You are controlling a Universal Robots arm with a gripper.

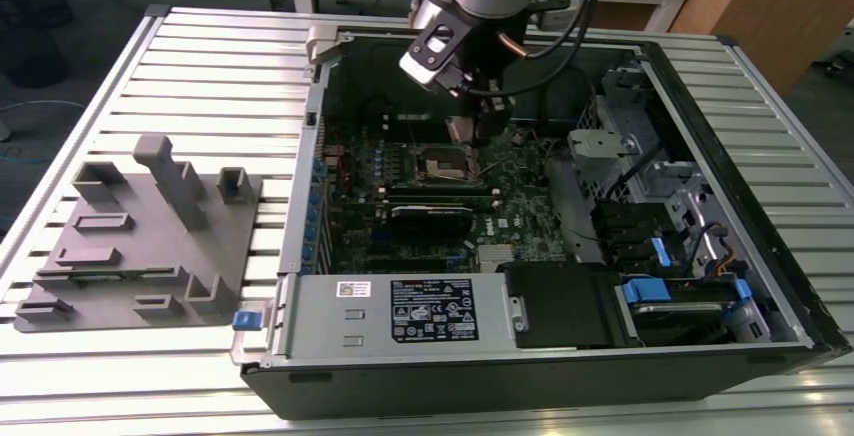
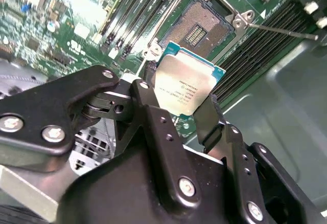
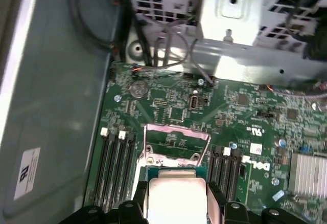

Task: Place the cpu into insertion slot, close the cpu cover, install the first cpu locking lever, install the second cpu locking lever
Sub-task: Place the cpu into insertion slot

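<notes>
So the end effector (image 2: 180,101) is gripping the cpu (image 2: 186,81) by two opposite edges, its fingers (image 2: 145,96) pinching it from either side with the silver top facing the second wrist view. The chip is hanging over the insertion slot (image 2: 200,25), not touching it, and the slot is sitting bare with its contacts showing. In the first wrist view the cpu cover (image 3: 176,141) is standing tilted up off the slot, with memory slots (image 3: 115,165) lying on both sides. The computer case (image 1: 534,381) is lying open on the slatted counter (image 1: 200,66)
</notes>
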